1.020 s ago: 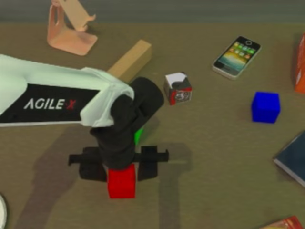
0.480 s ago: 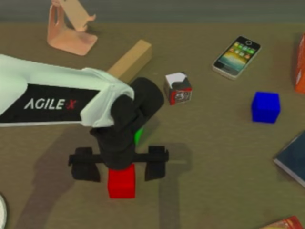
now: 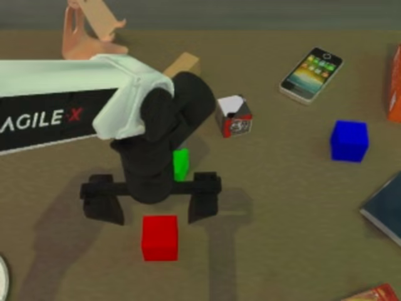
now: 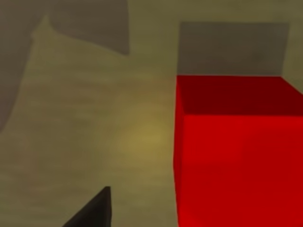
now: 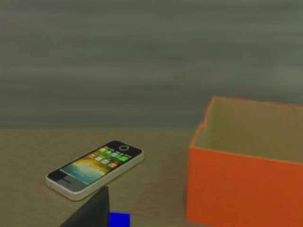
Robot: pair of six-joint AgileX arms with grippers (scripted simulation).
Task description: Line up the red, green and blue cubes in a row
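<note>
The red cube (image 3: 160, 237) rests on the table near the front, left of centre, with nothing holding it. My left gripper (image 3: 153, 199) hovers just behind it, open wide, a finger out to each side. The red cube (image 4: 236, 156) fills the left wrist view beside one dark fingertip (image 4: 92, 213). The green cube (image 3: 181, 164) peeks out from under the left wrist. The blue cube (image 3: 349, 140) sits alone at the right. My right arm is outside the top view; its wrist view shows one finger (image 5: 91, 213) and a corner of the blue cube (image 5: 119, 220).
A patterned small box (image 3: 234, 116) lies behind the green cube, and a tan wooden block (image 3: 183, 64) farther back. A phone (image 3: 311, 74) lies at the back right, a pink stand (image 3: 91, 37) at the back left. An orange box (image 5: 246, 184) and books (image 3: 385, 207) line the right edge.
My left gripper let go of the red cube, spread its fingers wide and drew up and back from it. More of the green cube shows now.
</note>
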